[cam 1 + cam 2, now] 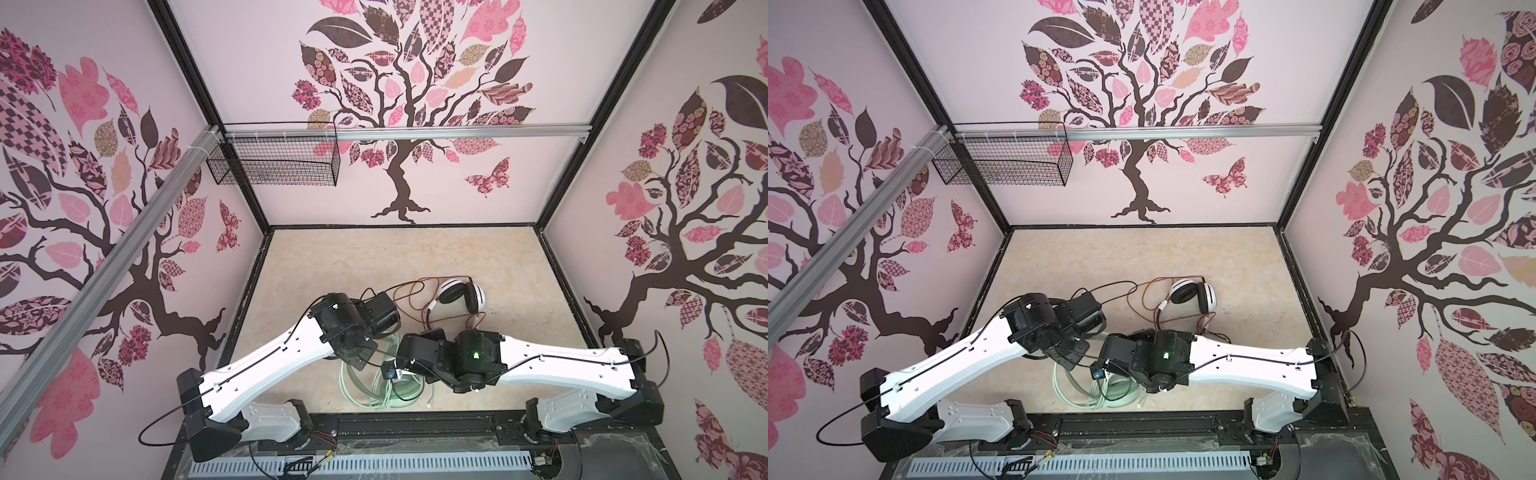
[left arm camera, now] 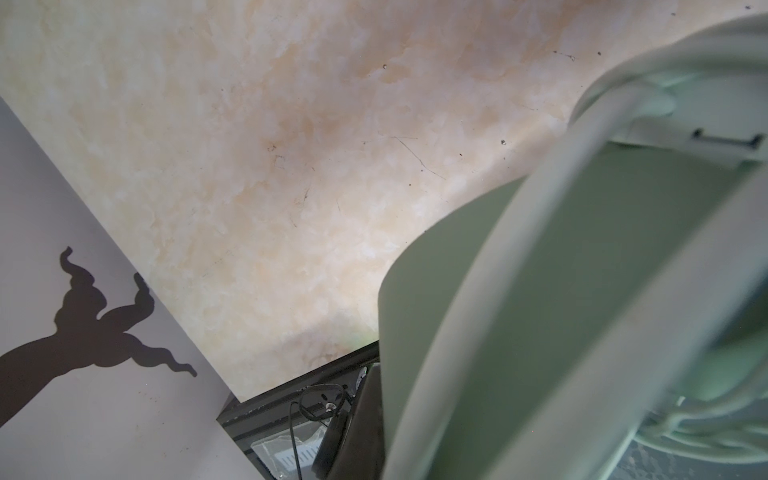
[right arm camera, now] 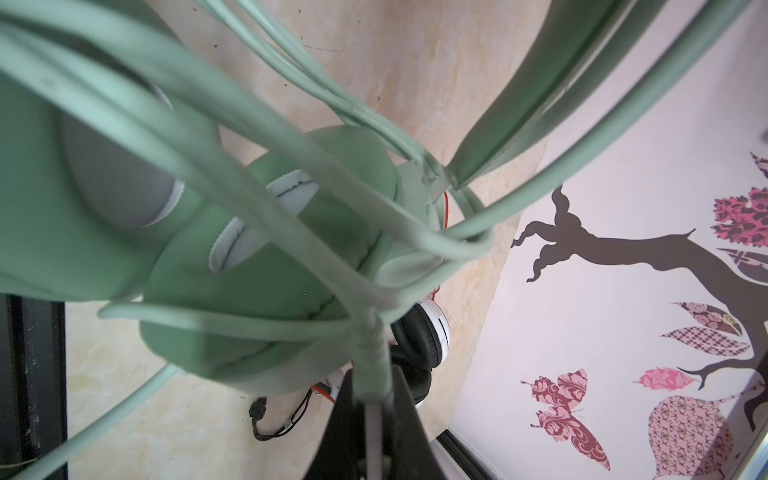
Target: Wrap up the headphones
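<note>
The mint-green headphones (image 1: 405,384) hang low near the table's front edge under both wrists, with pale green cable (image 1: 357,384) looped around them. In the left wrist view their headband (image 2: 582,291) fills the right half of the frame, pressed against my left gripper (image 2: 380,415), which is shut on it; one dark finger (image 2: 357,428) shows. My right gripper (image 3: 370,395) is shut on a bundle of the pale green cable (image 3: 374,345), with the ear cups (image 3: 270,249) just beyond. The white-and-black headphones (image 1: 463,296) lie farther back, their orange-red cable (image 1: 409,299) loose on the table.
A black wire basket (image 1: 274,160) hangs on the back wall at the left, under a metal rail. Patterned walls close in three sides. A small black cable (image 3: 274,419) lies on the table by the right gripper. The black front frame (image 1: 415,424) borders the table.
</note>
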You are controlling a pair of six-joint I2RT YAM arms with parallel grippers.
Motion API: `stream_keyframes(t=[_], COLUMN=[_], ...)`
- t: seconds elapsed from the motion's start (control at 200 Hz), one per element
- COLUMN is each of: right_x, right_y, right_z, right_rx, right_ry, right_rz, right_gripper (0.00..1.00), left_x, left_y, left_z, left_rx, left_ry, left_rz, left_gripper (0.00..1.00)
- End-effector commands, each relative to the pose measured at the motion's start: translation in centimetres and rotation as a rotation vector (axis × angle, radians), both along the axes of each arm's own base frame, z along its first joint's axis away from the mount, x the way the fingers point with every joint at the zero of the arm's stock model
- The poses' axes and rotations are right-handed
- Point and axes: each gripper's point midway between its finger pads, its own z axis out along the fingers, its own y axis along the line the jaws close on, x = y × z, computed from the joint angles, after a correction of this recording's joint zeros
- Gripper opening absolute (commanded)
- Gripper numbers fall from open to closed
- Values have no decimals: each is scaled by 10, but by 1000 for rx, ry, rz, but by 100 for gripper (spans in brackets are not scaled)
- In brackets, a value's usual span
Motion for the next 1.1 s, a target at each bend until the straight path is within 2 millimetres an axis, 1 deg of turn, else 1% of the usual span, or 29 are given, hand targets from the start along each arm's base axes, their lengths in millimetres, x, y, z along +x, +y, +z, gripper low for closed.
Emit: stream_keyframes(t=[0.0, 0.165, 0.36, 0.385, 0.405, 0.43, 0.44, 0.515, 0.55, 0.645, 0.74, 0.875, 0.965, 1.045, 1.095], right_x=[-3, -3, 8, 10, 11, 12, 13, 14, 15, 16, 18, 18, 8, -4, -11], right_y=[-3, 0, 9, 10, 11, 12, 13, 16, 17, 16, 14, 11, 9, 2, -3], right_z=[13, 21, 34, 37, 39, 42, 42, 49, 50, 51, 53, 69, 77, 79, 85], right_rx=[0, 15, 50, 58, 68, 81, 84, 122, 132, 139, 159, 256, 346, 423, 486], right_ry=[5, -8, -87, -100, -109, -117, -120, -131, -141, -148, -141, -108, -52, 10, 50], right_rz=[31, 65, 61, 58, 54, 51, 49, 49, 45, 35, 13, -31, -23, -15, -21], right_gripper=[0, 0, 0, 3, 9, 20, 22, 30, 35, 44, 47, 51, 53, 53, 53], left_x=[-14, -20, -20, -20, -20, -20, -20, -20, -20, -20, -20, -19, -19, -21, -21], left_y=[-7, -9, -9, -9, -8, -8, -8, -7, -7, -6, -6, -5, -5, -6, -4], left_z=[-3, -5, -4, -4, -3, -3, -3, -3, -2, -2, -2, -2, -2, -3, -3], left_rx=[-71, -97, -107, -107, -109, -109, -109, -110, -111, -109, -108, -106, -112, -121, -121], left_ry=[53, 75, 71, 70, 69, 68, 67, 64, 62, 59, 57, 51, 52, 56, 52], left_rz=[-18, -30, -31, -30, -29, -30, -28, -29, -27, -24, -23, -20, -14, -7, 2], left_gripper=[0, 0, 0, 0, 0, 0, 0, 0, 0, 0, 0, 0, 0, 0, 0])
